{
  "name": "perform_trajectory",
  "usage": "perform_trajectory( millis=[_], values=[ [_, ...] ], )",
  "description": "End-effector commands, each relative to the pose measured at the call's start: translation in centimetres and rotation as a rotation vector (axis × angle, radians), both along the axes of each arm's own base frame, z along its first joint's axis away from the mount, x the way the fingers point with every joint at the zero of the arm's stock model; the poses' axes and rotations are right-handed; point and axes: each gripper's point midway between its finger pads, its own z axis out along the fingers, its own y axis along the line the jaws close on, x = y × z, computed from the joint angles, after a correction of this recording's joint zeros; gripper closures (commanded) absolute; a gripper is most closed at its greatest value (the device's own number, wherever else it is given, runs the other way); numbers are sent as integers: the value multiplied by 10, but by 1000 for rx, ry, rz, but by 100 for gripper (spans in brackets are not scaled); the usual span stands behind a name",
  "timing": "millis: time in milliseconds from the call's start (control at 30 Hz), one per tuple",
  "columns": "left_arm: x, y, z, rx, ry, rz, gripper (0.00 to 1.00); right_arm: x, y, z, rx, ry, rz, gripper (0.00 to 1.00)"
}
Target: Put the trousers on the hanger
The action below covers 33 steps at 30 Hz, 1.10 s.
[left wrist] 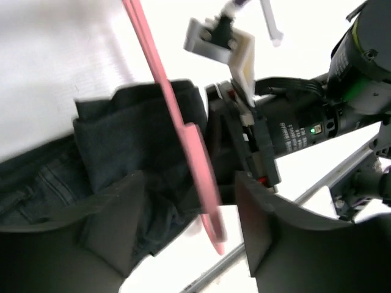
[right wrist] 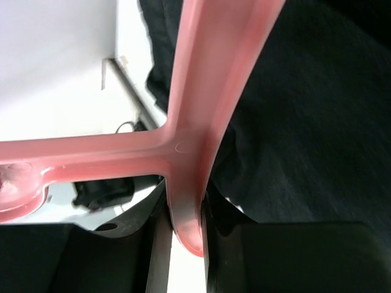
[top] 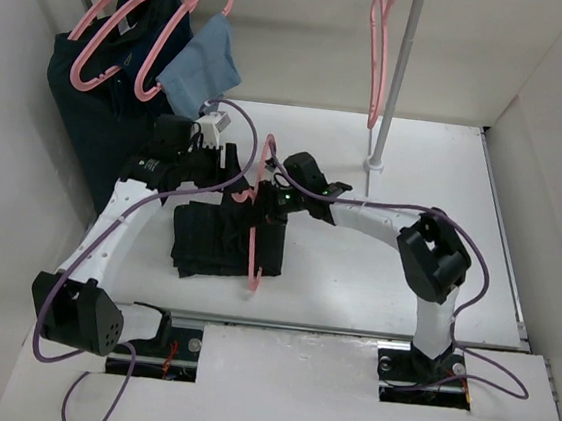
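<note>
The black trousers (top: 219,242) lie folded on the white table, left of centre. The pink hanger (top: 258,236) stands across their right edge, hook end toward the left. My right gripper (top: 274,202) is shut on the hanger; in the right wrist view (right wrist: 185,207) its fingers pinch the pink bar (right wrist: 195,122) beside the black cloth (right wrist: 305,122). My left gripper (top: 233,185) is open just left of the hanger. In the left wrist view (left wrist: 189,180) the pink bar (left wrist: 183,152) passes between its spread fingers without touching, over the trousers (left wrist: 116,152).
At the back left, several pink hangers carry a dark navy garment (top: 101,101) and a light-blue cloth (top: 201,66). An empty pink hanger (top: 378,50) hangs by the upright pole (top: 395,82). White walls enclose the table (top: 404,284).
</note>
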Motion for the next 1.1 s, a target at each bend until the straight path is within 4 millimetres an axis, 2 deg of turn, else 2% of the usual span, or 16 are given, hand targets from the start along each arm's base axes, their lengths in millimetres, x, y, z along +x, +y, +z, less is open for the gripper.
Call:
perform_trajectory(
  millis=[0,33,100,167,233,267,300,367,500,533,633,700,767,867,967,1067],
  values=[
    [8,-2,30,31,-114,-64,41,2,-17,33,147,-57,36,100],
    [8,2,27,60,-117,-71,39,3,-21,45,190,-76,43,100],
    [6,3,20,72,-88,-66,38,0,-36,45,226,-56,72,100],
    [9,14,25,49,-93,-42,38,3,-43,49,259,-71,82,100],
    [6,16,13,41,-61,-34,37,8,-53,51,271,-69,76,100],
    [5,16,3,44,-32,-34,37,5,-55,48,269,-65,87,100],
    [7,22,-11,71,4,-2,37,11,-58,50,276,-78,75,100],
    [2,26,-47,102,83,2,35,8,-62,45,285,-69,88,100],
    [-4,13,-75,130,134,-63,30,6,-61,49,312,-76,109,100],
    [-3,3,-63,74,125,-99,27,5,-61,50,313,-67,105,100],
    [2,-7,-27,-5,52,-147,22,11,-65,44,299,-67,75,100],
    [-2,-17,7,-84,-22,-216,10,12,-66,40,287,-63,61,100],
    [-13,-37,47,-153,-104,-322,0,13,-67,31,272,-50,50,100],
    [-33,-62,80,-176,-162,-432,0,14,-66,19,257,-17,43,100],
    [-36,-55,110,-168,-275,-432,0,14,-66,19,257,-17,43,100],
    [-31,-32,121,-189,-317,-383,0,22,-78,32,275,-50,24,100]
  ],
)
